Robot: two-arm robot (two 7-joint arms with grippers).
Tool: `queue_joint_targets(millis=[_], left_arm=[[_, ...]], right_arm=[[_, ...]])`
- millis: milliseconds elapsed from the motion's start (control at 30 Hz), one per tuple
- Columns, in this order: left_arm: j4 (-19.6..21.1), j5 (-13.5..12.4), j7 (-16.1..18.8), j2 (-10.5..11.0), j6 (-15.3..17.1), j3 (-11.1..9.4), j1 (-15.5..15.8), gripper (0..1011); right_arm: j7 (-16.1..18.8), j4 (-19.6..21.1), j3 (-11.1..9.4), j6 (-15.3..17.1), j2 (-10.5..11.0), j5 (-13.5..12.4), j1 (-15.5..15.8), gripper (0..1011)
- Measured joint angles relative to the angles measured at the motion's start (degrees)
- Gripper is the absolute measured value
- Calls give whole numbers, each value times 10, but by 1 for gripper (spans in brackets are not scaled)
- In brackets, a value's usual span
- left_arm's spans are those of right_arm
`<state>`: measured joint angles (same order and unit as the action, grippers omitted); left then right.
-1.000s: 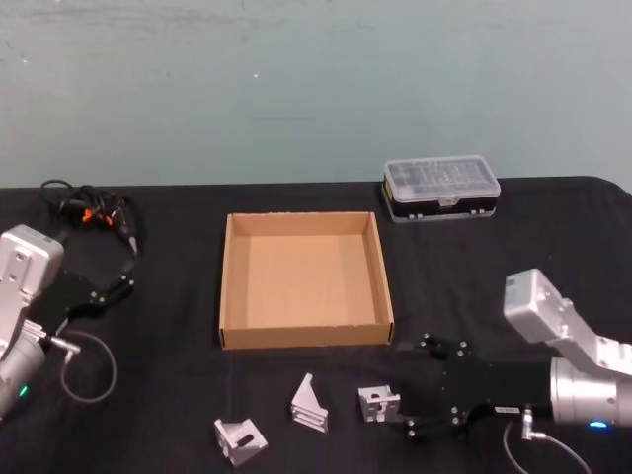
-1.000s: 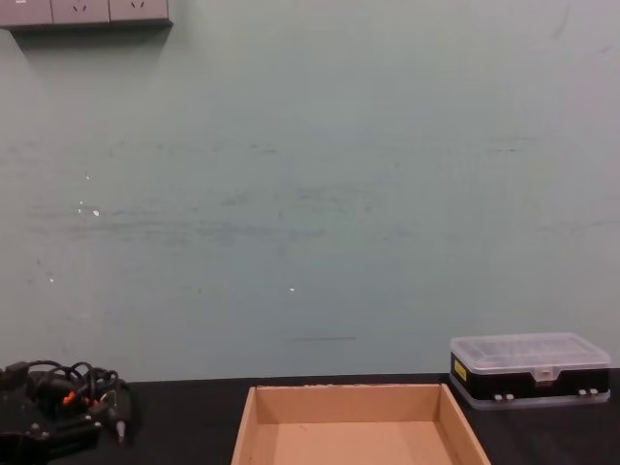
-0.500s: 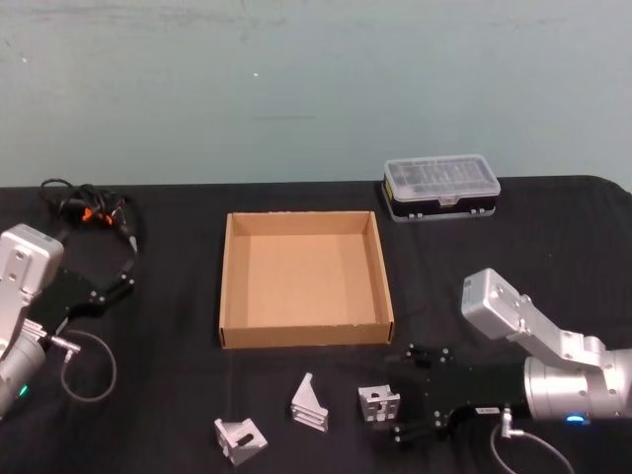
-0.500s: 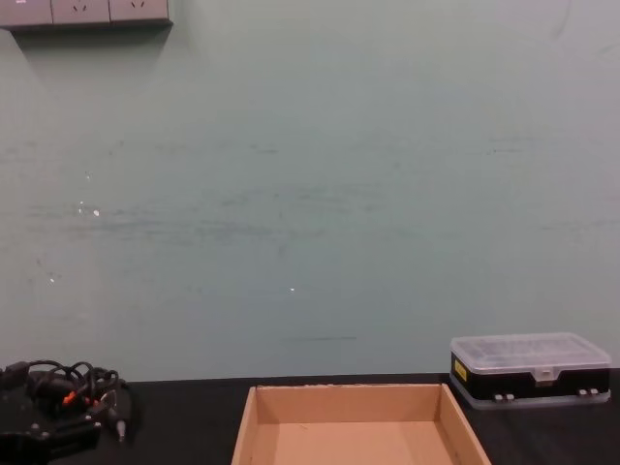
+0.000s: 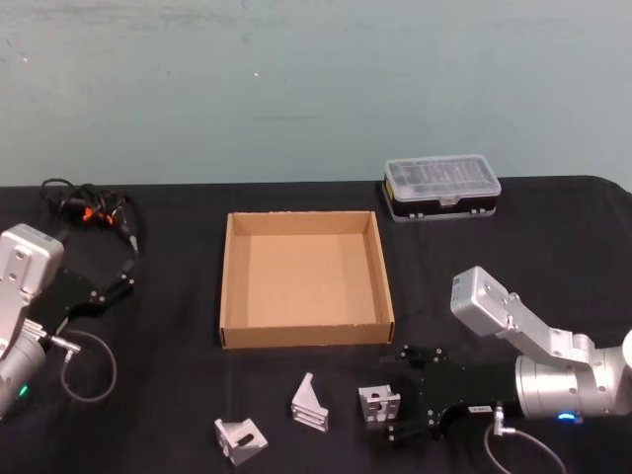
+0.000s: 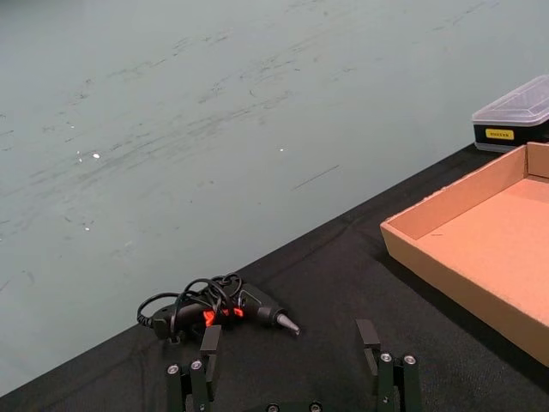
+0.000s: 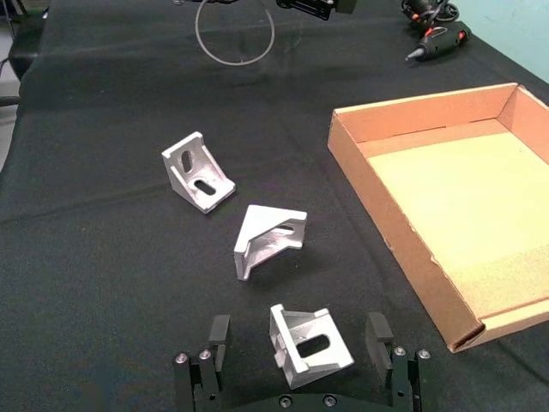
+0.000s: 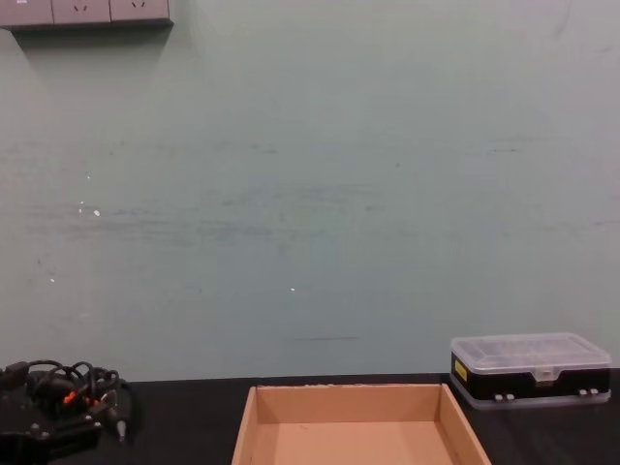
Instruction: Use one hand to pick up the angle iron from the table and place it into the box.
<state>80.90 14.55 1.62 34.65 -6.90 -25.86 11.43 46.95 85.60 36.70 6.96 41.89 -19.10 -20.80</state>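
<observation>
The nearest angle iron (image 7: 310,350) sits on the black counter (image 5: 168,306), right between the spread fingers of the right claw (image 5: 398,395). In the right wrist view, one finger (image 7: 219,330) stands clear on one side of the bracket and the other finger stands clear on the opposite side; neither touches the metal. The bracket lies just in front of the brown cardboard box (image 5: 306,337), off its front right corner.

The right arm reaches in low from the right edge of the counter. Its silver wrist (image 5: 553,387) lies almost level, with a blue light on its underside, and the black claw points toward the robot's left.

Two more angle irons (image 5: 309,403) (image 5: 240,439) lie further left, well apart from the claw.

The left claw (image 6: 288,339) is parked at the left side of the counter with its fingers spread, facing a coiled glue gun (image 6: 214,307).
</observation>
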Motion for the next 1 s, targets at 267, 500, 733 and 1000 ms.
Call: queue_joint_targets(millis=[267,500,733,1000], left_arm=[[0,0,0,0,0,0,0,1000],[0,0,0,0,0,0,0,1000],[0,0,0,0,0,0,0,1000],[0,0,0,0,0,0,0,1000]], right_arm=[[0,1,-1,-1,1,0,1,870],[0,2,-1,-2,1,0,1,651],[-1,2,-2,-3,2,0,2,426],[-1,2,-2,-3,2,0,2,205]])
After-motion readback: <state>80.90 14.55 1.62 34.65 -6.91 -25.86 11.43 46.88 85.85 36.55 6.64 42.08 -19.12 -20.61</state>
